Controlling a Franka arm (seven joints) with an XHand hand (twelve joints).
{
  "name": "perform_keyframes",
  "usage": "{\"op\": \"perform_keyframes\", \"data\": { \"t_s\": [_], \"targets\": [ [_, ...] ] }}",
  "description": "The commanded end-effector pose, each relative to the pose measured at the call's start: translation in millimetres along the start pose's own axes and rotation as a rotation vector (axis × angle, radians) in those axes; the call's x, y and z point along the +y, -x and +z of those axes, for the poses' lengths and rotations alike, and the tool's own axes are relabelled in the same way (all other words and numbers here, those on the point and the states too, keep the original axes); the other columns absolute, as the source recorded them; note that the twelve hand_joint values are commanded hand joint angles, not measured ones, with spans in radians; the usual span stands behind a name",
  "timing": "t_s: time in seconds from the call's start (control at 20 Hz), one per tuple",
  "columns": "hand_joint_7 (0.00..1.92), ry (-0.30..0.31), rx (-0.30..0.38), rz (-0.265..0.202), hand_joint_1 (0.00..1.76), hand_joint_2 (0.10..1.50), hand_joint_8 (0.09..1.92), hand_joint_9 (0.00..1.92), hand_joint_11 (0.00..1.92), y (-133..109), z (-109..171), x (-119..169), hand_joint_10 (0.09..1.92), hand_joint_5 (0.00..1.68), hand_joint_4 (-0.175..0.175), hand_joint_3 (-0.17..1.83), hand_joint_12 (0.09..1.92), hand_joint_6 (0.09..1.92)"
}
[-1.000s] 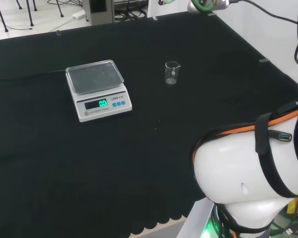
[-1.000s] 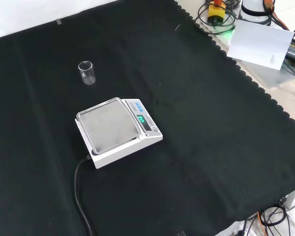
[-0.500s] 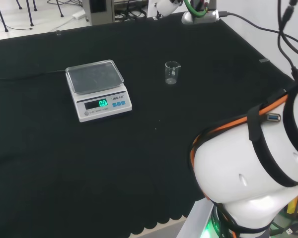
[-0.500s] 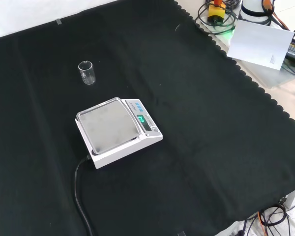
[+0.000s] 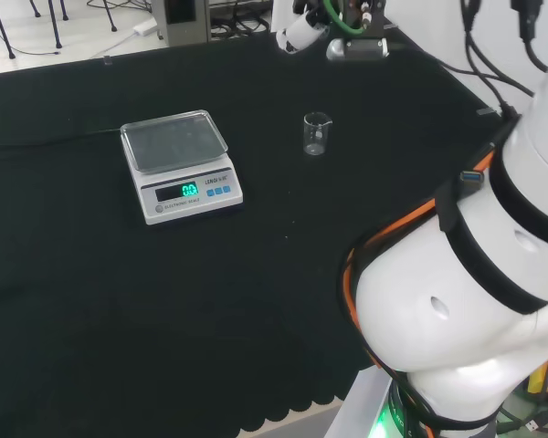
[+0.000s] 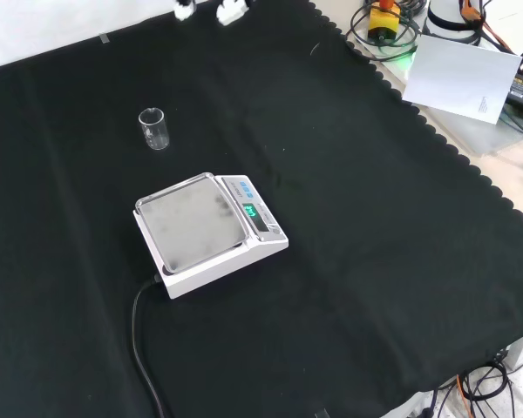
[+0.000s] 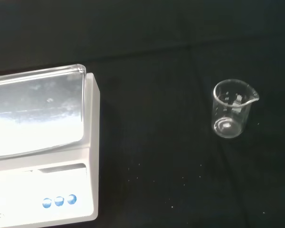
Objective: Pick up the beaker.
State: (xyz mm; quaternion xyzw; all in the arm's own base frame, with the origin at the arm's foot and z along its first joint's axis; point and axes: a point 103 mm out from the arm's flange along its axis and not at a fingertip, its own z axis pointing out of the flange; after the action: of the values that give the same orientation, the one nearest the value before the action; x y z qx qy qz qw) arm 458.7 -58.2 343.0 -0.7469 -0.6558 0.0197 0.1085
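Observation:
A small clear glass beaker (image 5: 317, 134) stands upright and empty on the black cloth, right of the scale in the head view. In the front view the beaker (image 6: 154, 129) stands above and left of the scale. The wrist view looks down on the beaker (image 7: 232, 109) with its spout and bare cloth around it. A small black and white part of the hand (image 5: 297, 30) shows at the head view's top edge, well beyond the beaker. At the front view's top edge the hand (image 6: 229, 12) sits high above the beaker, apart from it.
A white digital scale (image 5: 178, 164) with a lit display stands on the cloth; in the front view the scale (image 6: 205, 231) has a black cable (image 6: 144, 348) running toward the near edge. The arm's white links (image 5: 457, 301) fill the head view's right. Paper and cables (image 6: 462, 74) lie off the cloth's scalloped edge.
The arm has swung and its links have shifted in the head view. The hand has come in at the top edge of the head and front views. Beaker and scale have not moved.

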Motion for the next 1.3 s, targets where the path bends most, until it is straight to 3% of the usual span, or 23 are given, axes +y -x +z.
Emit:
{"op": "perform_keyframes", "data": {
  "t_s": [0.05, 0.4, 0.55, 0.95, 1.05, 1.15, 1.25, 1.3],
  "targets": [
    [0.66, -0.021, 0.064, 0.003, 0.73, 0.75, 0.70, 0.77, 0.29, 16, 27, 54, 0.72, 0.55, -0.052, 0.72, 1.40, 0.68],
    [0.64, -0.047, 0.080, 0.020, 0.75, 0.74, 0.71, 0.75, 0.28, 31, 45, 83, 0.73, 0.55, -0.057, 0.74, 1.40, 0.71],
    [0.64, -0.069, 0.099, 0.021, 0.75, 0.74, 0.72, 0.75, 0.28, 37, 60, 105, 0.73, 0.55, -0.061, 0.74, 1.40, 0.72],
    [0.63, -0.148, 0.057, 0.064, 0.76, 0.74, 0.72, 0.74, 0.29, 44, 79, 176, 0.74, 0.56, -0.068, 0.74, 1.40, 0.74],
    [0.63, -0.192, 0.066, 0.071, 0.76, 0.74, 0.72, 0.74, 0.29, 46, 89, 188, 0.74, 0.56, -0.070, 0.74, 1.40, 0.74],
    [0.59, -0.281, 0.067, 0.078, 0.77, 0.74, 0.74, 0.71, 0.28, 49, 98, 196, 0.75, 0.55, -0.072, 0.74, 1.40, 0.75],
    [0.34, -0.396, 0.063, 0.075, 0.76, 0.68, 0.73, 0.46, 0.19, 53, 106, 200, 0.79, 0.34, -0.052, 0.72, 1.42, 0.59],
    [0.19, -0.438, 0.054, 0.077, 0.74, 0.64, 0.62, 0.27, 0.11, 55, 109, 201, 0.81, 0.21, -0.024, 0.67, 1.45, 0.44]
  ]
}}
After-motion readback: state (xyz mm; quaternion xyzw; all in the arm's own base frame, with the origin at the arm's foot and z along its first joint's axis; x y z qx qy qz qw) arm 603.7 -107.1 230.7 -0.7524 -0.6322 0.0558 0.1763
